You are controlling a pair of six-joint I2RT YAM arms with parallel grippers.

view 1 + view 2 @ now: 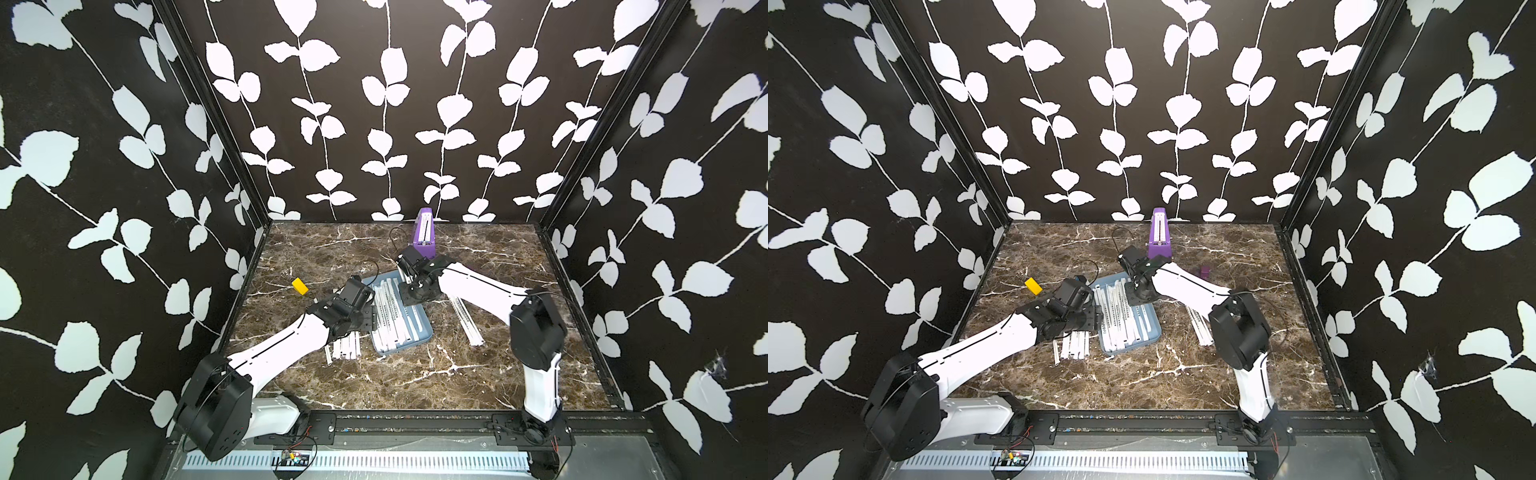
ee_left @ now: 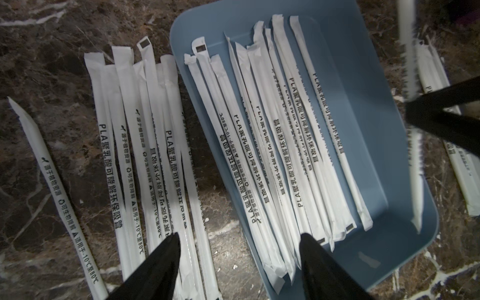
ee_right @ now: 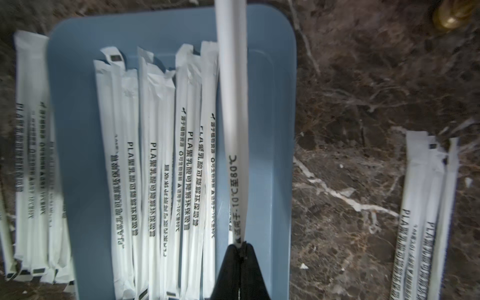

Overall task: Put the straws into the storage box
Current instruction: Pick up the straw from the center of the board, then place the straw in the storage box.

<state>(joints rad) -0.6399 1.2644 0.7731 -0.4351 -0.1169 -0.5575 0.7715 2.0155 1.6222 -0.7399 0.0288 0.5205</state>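
The storage box (image 1: 428,330) (image 1: 1156,332) (image 2: 363,104) (image 3: 78,130) is a light-blue tray at the table's middle. Several straws (image 1: 392,311) (image 2: 272,142) (image 3: 155,155) lie lengthwise in it. More straws (image 1: 345,347) (image 2: 135,142) lie on the table left of it. Another bunch (image 1: 467,318) (image 3: 428,207) lies on its right. My right gripper (image 3: 242,244) is shut around the middle of one straw (image 3: 232,104), which hangs over the box's right part. My left gripper (image 2: 241,236) is open astride the box's left rim, with nothing between its fingers.
A tall purple wedge-shaped object (image 1: 424,232) (image 1: 1159,235) stands at the back, behind the box. A yellow block (image 1: 300,286) (image 1: 1033,286) lies at the left, and a small purple piece (image 1: 1204,271) at the right. Black walls with a leaf pattern close in three sides.
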